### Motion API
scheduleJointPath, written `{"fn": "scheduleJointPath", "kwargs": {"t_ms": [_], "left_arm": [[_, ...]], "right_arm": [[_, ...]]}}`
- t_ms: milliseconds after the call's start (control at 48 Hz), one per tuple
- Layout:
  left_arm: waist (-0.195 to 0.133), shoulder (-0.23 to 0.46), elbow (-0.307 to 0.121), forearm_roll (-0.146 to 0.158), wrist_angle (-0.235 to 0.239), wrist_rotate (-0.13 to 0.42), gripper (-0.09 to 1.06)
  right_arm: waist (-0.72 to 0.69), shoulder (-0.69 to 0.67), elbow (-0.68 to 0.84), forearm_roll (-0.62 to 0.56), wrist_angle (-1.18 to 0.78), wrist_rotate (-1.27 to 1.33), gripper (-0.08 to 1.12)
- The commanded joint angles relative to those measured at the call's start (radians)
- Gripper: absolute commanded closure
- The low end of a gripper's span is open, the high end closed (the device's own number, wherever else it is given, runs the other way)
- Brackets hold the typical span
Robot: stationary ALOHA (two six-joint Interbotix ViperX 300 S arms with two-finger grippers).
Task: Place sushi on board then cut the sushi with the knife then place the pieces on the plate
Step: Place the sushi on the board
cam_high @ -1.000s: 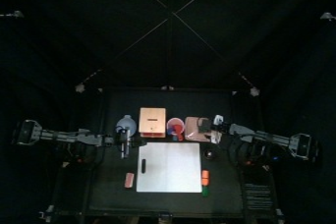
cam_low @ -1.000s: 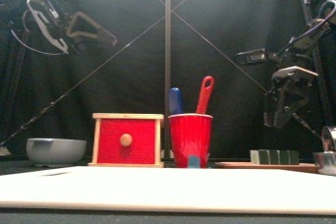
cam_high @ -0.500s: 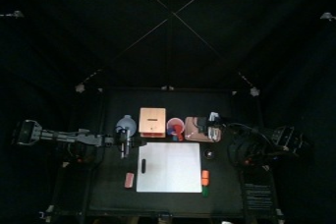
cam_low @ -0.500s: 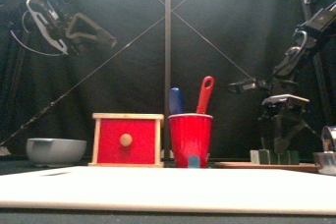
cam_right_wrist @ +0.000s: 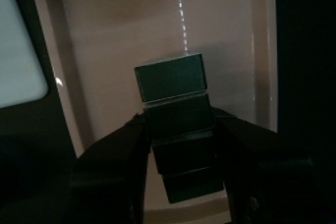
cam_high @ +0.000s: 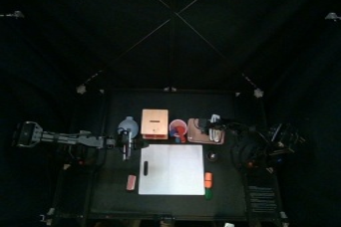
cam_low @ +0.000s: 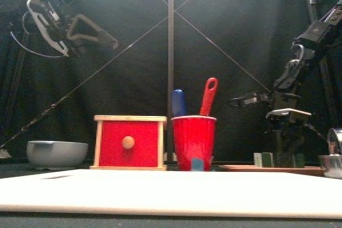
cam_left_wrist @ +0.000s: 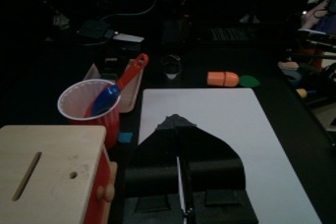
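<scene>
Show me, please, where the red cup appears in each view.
Top view: red cup at the table's back, right of the wooden box.
Front view: cup at centre, right of the box.
Left wrist view: cup beside the box.
Right wrist view: not in it.
Shared landmark: the wooden box.

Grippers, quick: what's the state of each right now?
Left gripper: shut, holding nothing.
Right gripper: partly closed, jaws either side of the sushi roll on the pink tray, clamped on it.
</scene>
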Motion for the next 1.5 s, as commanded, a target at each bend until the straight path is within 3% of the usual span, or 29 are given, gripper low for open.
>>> {"fn": "scheduleJointPath", "kwargs": {"t_ms": [21,167,333,750,1000,1188,1354,1500], "left_arm": [[0.003,0.002,-0.012,-0.002,-0.005,-0.002,0.98],[0.002,0.002,-0.011,-0.002,-0.005,-0.002,0.98],[0.003,0.002,-0.012,0.000,-0.005,0.000,0.98],[0.003,0.002,-0.003,0.000,-0.002,0.002,0.98],[0.003,0.000,0.009,0.000,-0.002,0.002,0.98],[0.003,0.000,0.012,0.000,-0.002,0.002,0.98],[0.003,-0.002,0.015,0.002,-0.002,0.003,0.98],[0.002,-0.006,0.018,0.000,-0.002,0.003,0.98]], "right_arm": [[-0.005,-0.067,-0.032,0.037,0.038,0.020,0.50],[0.002,-0.141,-0.074,0.106,0.140,0.127,0.49],[0.051,-0.215,-0.098,0.087,0.222,0.339,0.49],[0.445,-0.316,-0.083,-0.153,0.167,1.207,0.49],[0.701,-0.247,-0.106,-0.471,0.133,1.835,0.49],[0.864,-0.129,-0.184,-0.710,0.222,2.283,0.49],[0.963,-0.006,-0.301,-0.830,0.364,2.589,0.49],[0.992,0.087,-0.393,-0.839,0.431,2.732,0.49]]}}
